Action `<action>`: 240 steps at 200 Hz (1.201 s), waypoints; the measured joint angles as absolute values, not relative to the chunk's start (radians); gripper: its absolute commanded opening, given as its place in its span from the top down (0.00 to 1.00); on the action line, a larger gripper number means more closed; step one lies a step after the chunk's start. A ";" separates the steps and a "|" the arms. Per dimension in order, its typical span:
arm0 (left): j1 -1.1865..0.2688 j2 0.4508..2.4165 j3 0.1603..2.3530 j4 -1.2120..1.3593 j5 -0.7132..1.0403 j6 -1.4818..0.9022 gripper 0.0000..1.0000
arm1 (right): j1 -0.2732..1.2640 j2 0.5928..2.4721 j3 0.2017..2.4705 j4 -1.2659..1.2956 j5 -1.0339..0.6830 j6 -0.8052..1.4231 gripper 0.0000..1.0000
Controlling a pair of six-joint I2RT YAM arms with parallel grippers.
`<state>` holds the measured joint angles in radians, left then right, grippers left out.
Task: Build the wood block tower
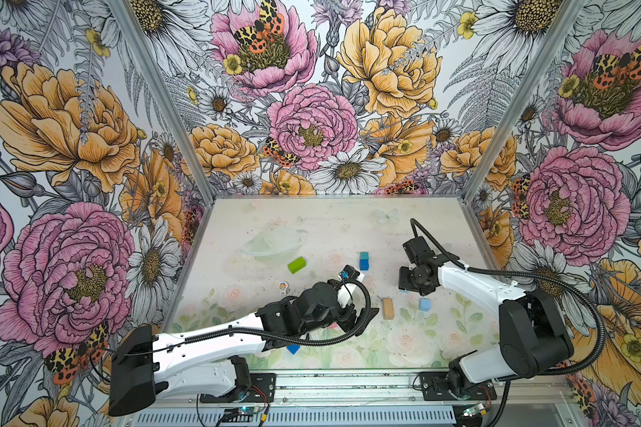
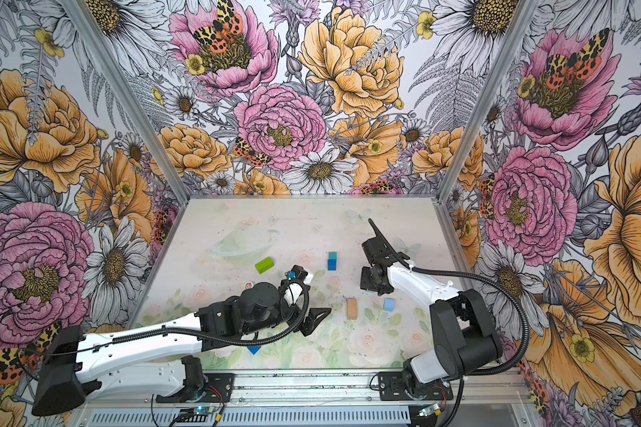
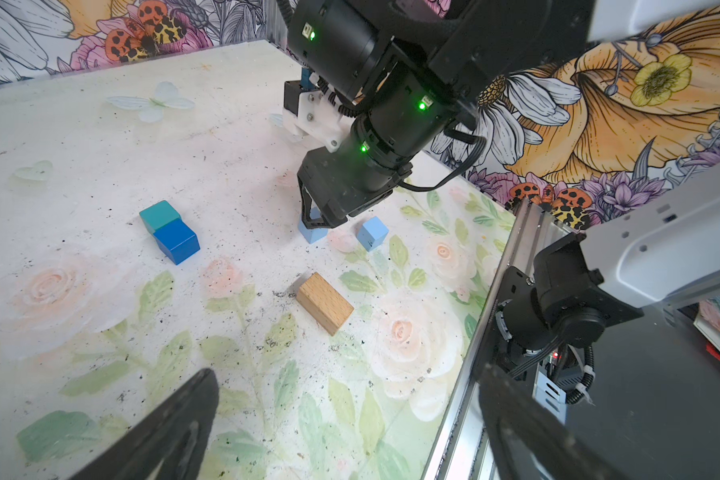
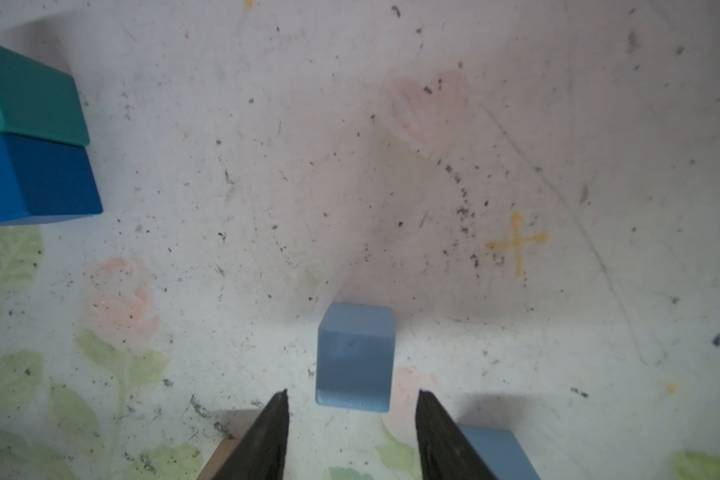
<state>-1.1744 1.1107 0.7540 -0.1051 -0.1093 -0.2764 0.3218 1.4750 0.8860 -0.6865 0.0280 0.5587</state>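
Painted wood, smooth and square-edged: we list a light blue cube on the speckled table, right of centre. The right gripper straddles it, jaws parted with gaps either side. A second light blue cube and a grainy tan brick lie near. The teal cube touches the dark blue cube, farther back. The left gripper gapes, empty.

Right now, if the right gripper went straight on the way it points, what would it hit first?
Probably the light blue cube, just ahead of the right gripper and in line with its open gap.
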 measured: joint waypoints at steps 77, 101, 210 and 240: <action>-1.174 1.093 0.754 -0.109 -0.110 -0.259 0.01 | 0.313 1.510 0.886 -0.667 0.028 0.559 0.53; -1.174 1.093 0.754 -0.109 -0.110 -0.253 0.01 | 0.313 1.526 0.886 -0.664 0.028 0.558 0.55; -1.173 1.095 0.753 -0.109 -0.111 -0.232 0.01 | 0.313 1.572 0.888 -0.659 0.029 0.555 0.66; -1.172 1.095 0.751 -0.108 -0.111 -0.231 0.01 | 0.313 1.584 0.900 -0.655 0.030 0.550 0.71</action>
<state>-1.1725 1.0950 0.7506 -0.1081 -0.1108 -0.2310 0.3126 1.5841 0.8997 -0.6552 0.0296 0.5499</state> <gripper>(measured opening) 0.987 0.332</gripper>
